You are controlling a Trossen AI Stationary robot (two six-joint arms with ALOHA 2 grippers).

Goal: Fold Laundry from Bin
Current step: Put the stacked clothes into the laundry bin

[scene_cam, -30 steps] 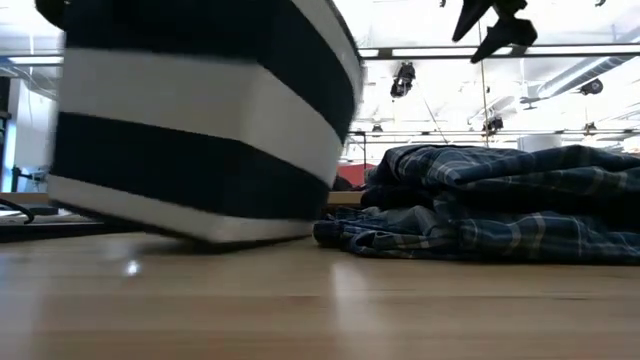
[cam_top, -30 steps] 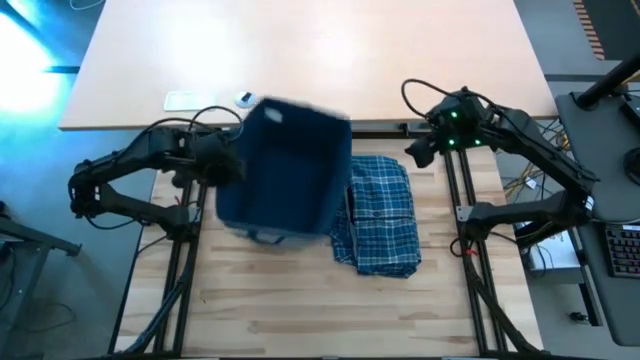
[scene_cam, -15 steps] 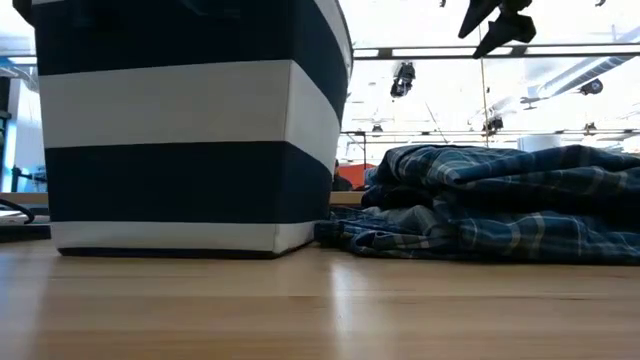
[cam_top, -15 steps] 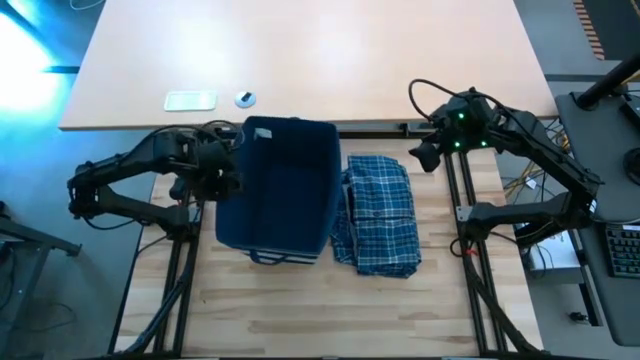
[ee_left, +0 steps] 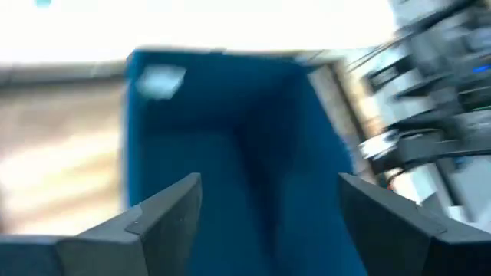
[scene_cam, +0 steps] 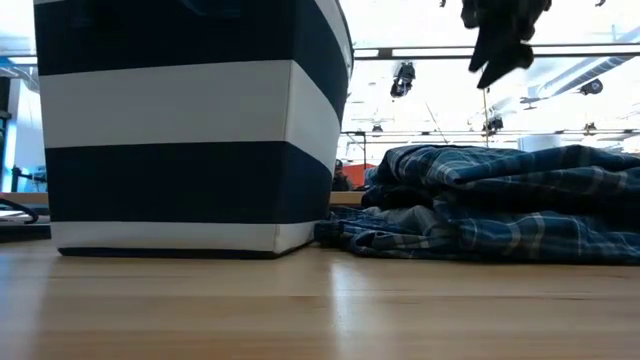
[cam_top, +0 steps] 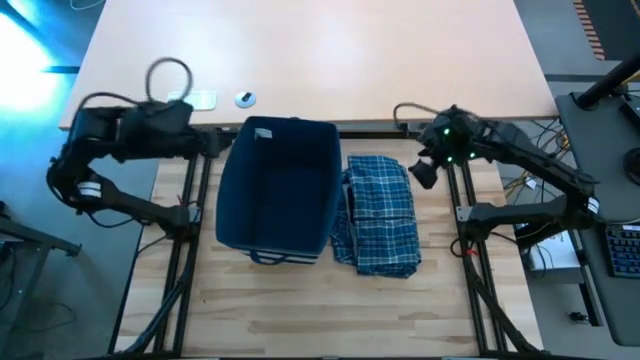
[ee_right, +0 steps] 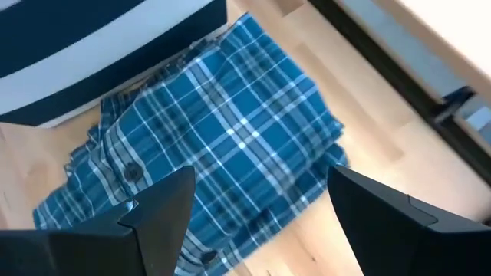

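My left gripper [ee_left: 265,215] hangs open and empty just beside the navy striped bin [cam_top: 280,185], which stands upright on the pale wooden table [cam_top: 300,310]. My right gripper [ee_right: 257,203], also open, hovers over the plaid laundry pile [cam_top: 380,215] touching the bin. Grabbing one layer could drag the pile apart. Behind is a bright workshop with ceiling rails.

table: pale wood planks [cam_top: 300,310], lower frame | desk: light tan top [cam_top: 330,60], upper frame | floor: grey [cam_top: 560,40], upper right | ceiling: bright light strips [scene_cam: 420,52], upper frame, low view
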